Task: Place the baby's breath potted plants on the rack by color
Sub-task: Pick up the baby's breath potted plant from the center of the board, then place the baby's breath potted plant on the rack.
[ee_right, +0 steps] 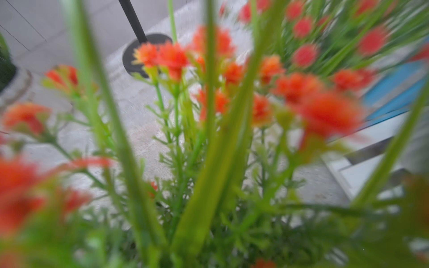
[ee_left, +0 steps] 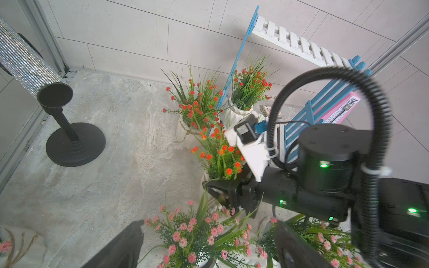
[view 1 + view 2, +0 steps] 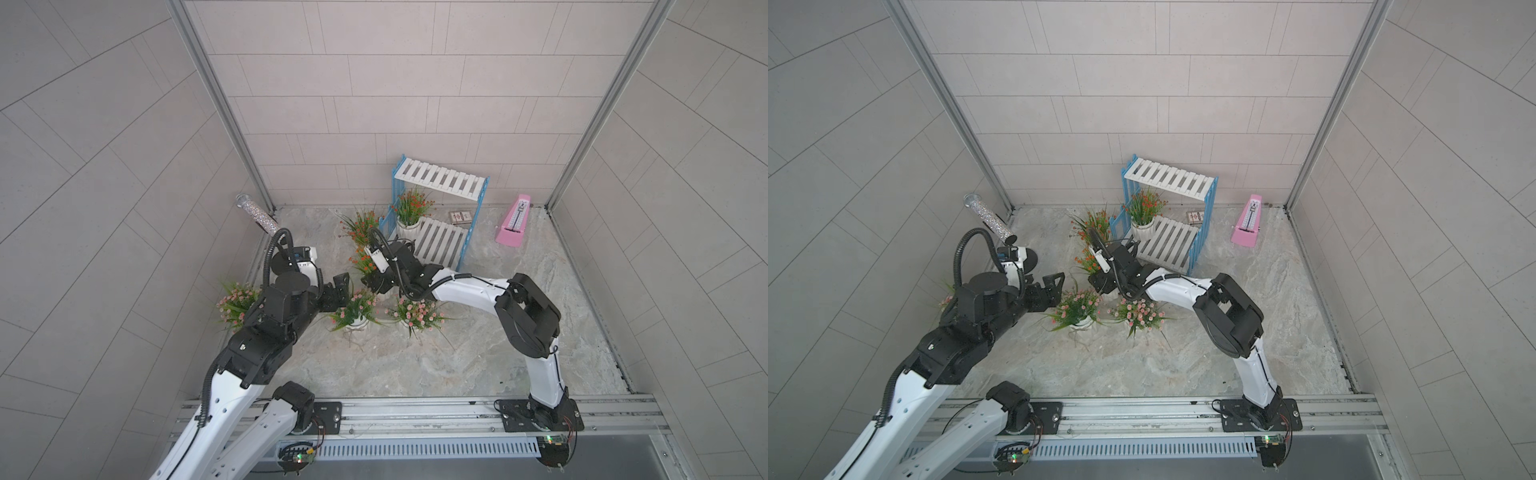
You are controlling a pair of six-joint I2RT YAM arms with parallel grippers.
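One orange-flowered plant [image 2: 219, 160] mostly hides the right jaws, state unclear; left jaws stand spread.

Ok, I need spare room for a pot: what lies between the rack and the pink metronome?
Nothing: in both top views the marble tabletop between the rack and pink metronome is bare; the small box sits within the rack's frame.
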